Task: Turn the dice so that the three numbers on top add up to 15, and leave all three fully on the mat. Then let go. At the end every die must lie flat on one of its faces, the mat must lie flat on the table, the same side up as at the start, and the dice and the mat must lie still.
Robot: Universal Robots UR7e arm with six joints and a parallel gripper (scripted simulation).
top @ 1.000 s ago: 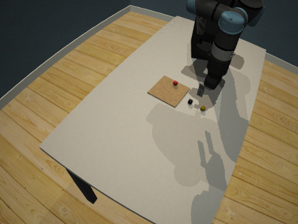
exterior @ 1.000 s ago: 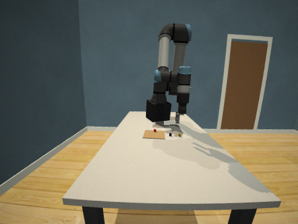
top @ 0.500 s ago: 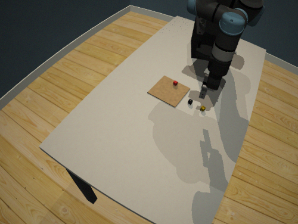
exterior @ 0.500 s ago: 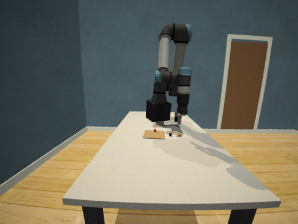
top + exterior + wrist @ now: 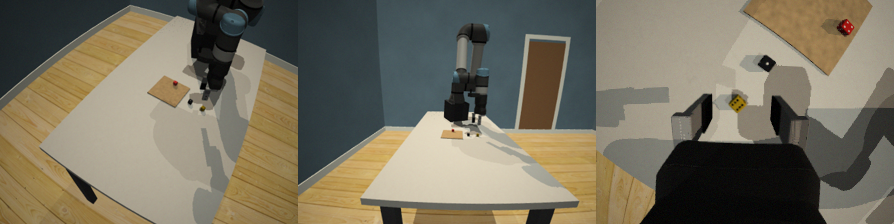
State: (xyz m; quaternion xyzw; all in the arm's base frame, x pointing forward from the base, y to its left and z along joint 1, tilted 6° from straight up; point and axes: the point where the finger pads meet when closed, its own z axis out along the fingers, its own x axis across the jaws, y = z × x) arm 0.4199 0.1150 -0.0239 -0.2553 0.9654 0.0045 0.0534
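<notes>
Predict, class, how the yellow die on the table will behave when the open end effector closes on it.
The yellow die is a small cube, so it probably sits rigid between flat fingers. Its flat faces suggest it won't roll, though a nudge may tumble it. It looks skewed to the end effector, so it might twist square.
</notes>
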